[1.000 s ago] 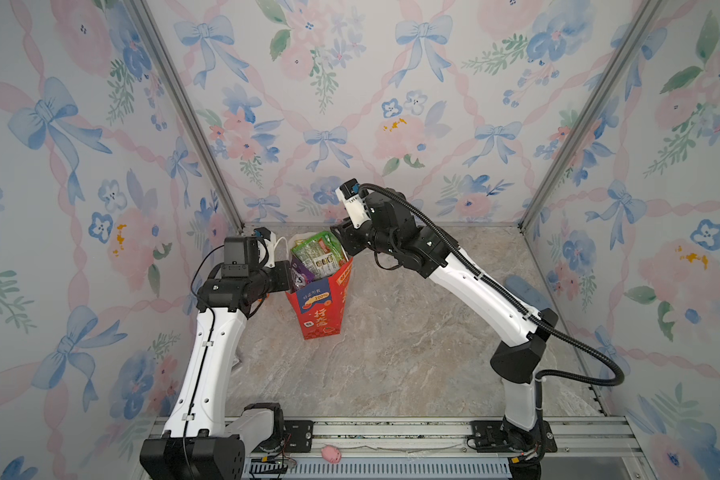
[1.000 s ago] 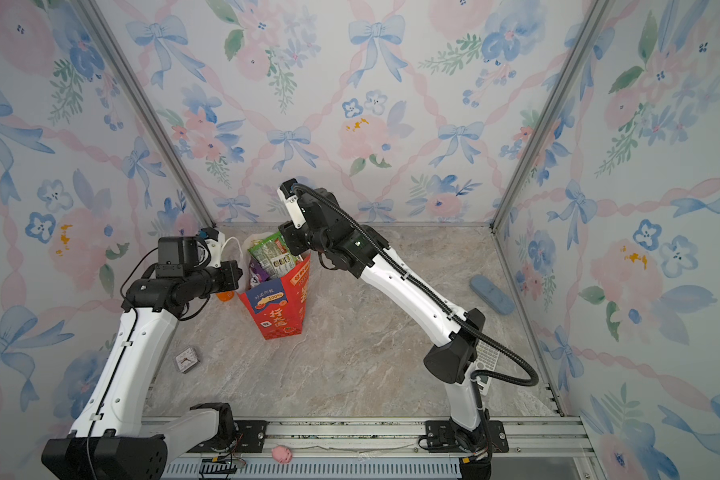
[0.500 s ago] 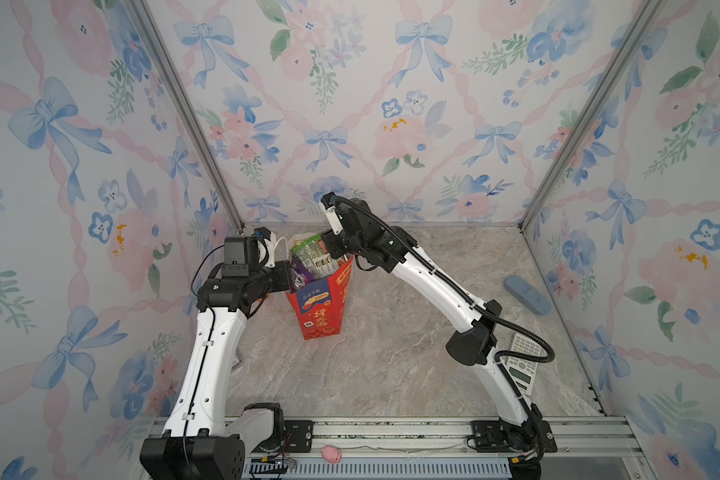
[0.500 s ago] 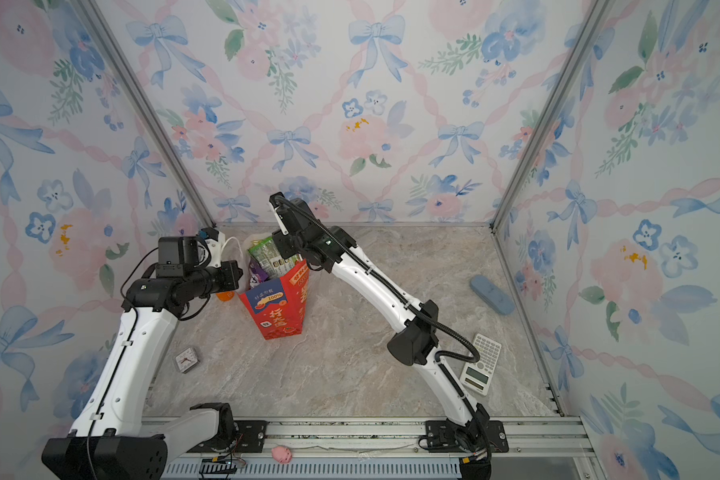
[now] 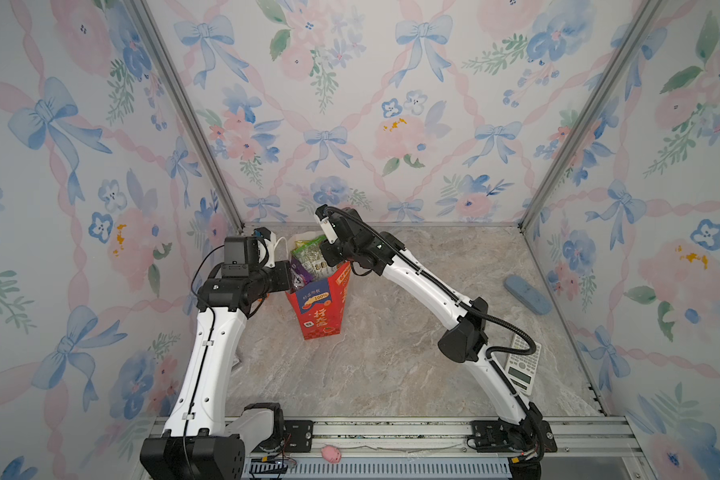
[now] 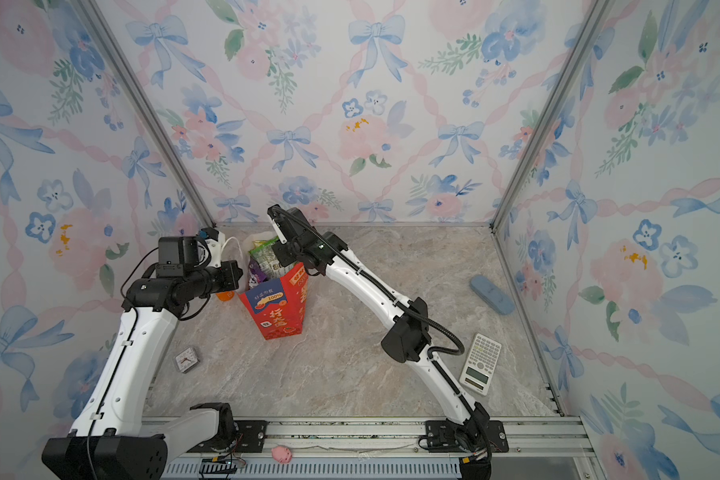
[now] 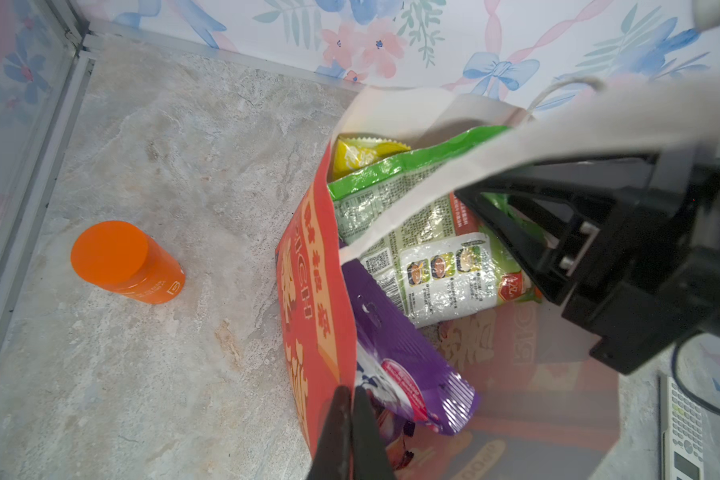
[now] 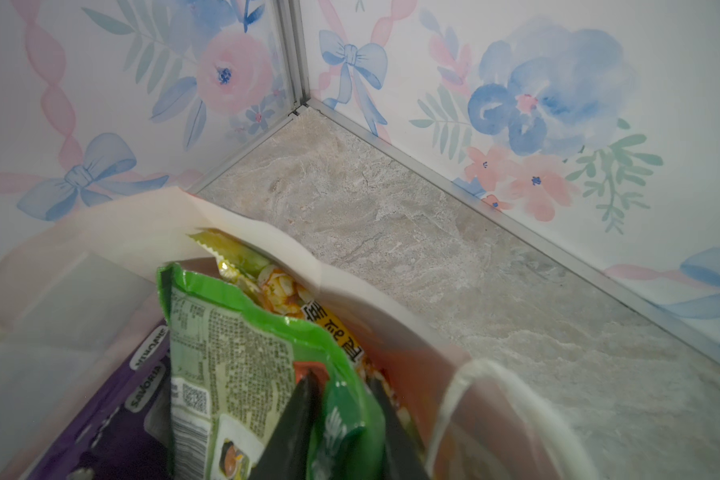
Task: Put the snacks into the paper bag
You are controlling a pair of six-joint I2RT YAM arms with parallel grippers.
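Snacks (image 7: 412, 232) jammed the mouth of the paper bag (image 7: 308, 291), leaving little way in; an orange bottle (image 7: 125, 262) stood alongside, open counter (image 5: 371, 365) in front.

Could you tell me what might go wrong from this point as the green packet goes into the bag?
1. The green packet stands about level with the rim of the paper bag; if the right gripper lets go now, it may slide out.
2. The left gripper pinches only the bag's thin edge; a hard downward push could tear or tip it.
3. The rope handle loops beside the right gripper and could snag on withdrawal.
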